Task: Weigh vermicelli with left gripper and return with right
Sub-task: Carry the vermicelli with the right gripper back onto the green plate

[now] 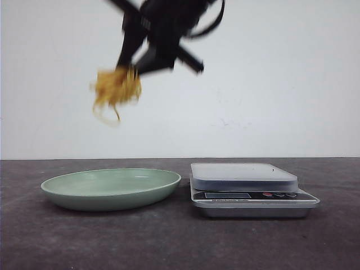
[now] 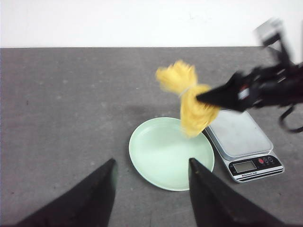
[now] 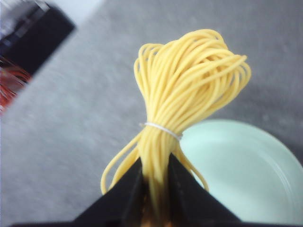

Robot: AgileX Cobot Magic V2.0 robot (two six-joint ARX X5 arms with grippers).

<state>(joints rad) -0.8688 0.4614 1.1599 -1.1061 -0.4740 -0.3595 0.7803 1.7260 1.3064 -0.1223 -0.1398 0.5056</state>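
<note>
The vermicelli (image 1: 116,87) is a tied bundle of thin yellow strands, held high in the air above the pale green plate (image 1: 112,197). My right gripper (image 1: 132,68) is shut on its lower end; the right wrist view shows the fingers (image 3: 182,187) pinching the strands (image 3: 189,80) over the plate (image 3: 246,175). My left gripper (image 2: 151,163) is open and empty, back from the plate (image 2: 165,151). From there I see the right gripper (image 2: 203,98) holding the vermicelli (image 2: 189,101) above the plate's far edge, beside the scale (image 2: 241,137).
The digital scale (image 1: 244,177) stands right of the plate on the dark table, its platform bare. A white wall stands behind. A blurred dark arm part with red wires (image 3: 28,33) shows in the right wrist view.
</note>
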